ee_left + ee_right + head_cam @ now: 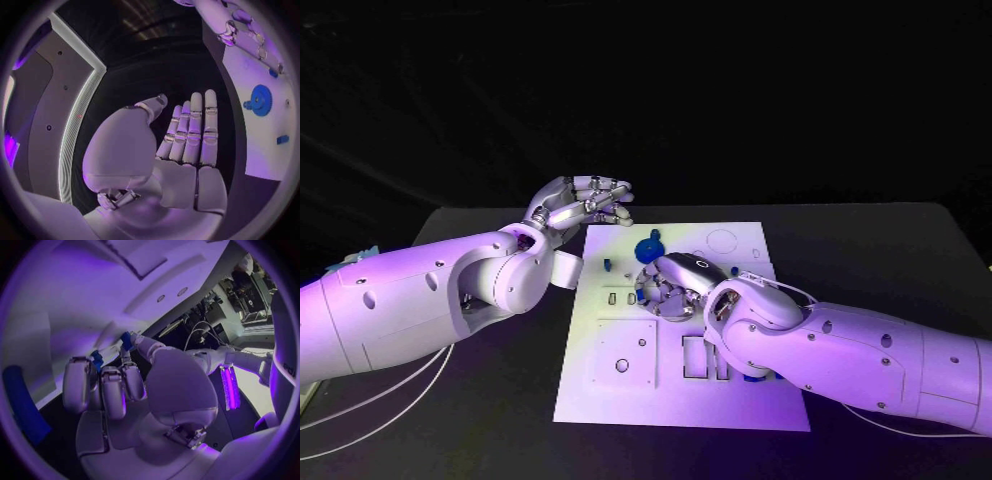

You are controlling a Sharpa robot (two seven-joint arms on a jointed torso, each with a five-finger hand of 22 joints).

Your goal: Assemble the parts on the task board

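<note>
The white task board [678, 390] lies flat in the middle of the black table [877, 240], with cut-out slots and round holes across its surface.

The right hand [669, 285] hangs over the middle of the board, palm down, fingers curled toward the surface. In the right wrist view the fingers [112, 392] bend inward well above the board, and small blue parts [127, 340] sit at the fingertips, touching them. Whether a part is actually clamped between the fingers cannot be told.

A blue gear [648, 248] stands on the far half of the board, just beyond the right hand and apart from it. In the left wrist view the gear [259, 100] is mounted on the board, with a small blue block [282, 139] near it on the same surface.

The left hand [583, 205] hangs above the table just off the board's far left corner. Its fingers [195, 131] are straight, side by side, and hold nothing. The gear lies well apart from this hand.
</note>
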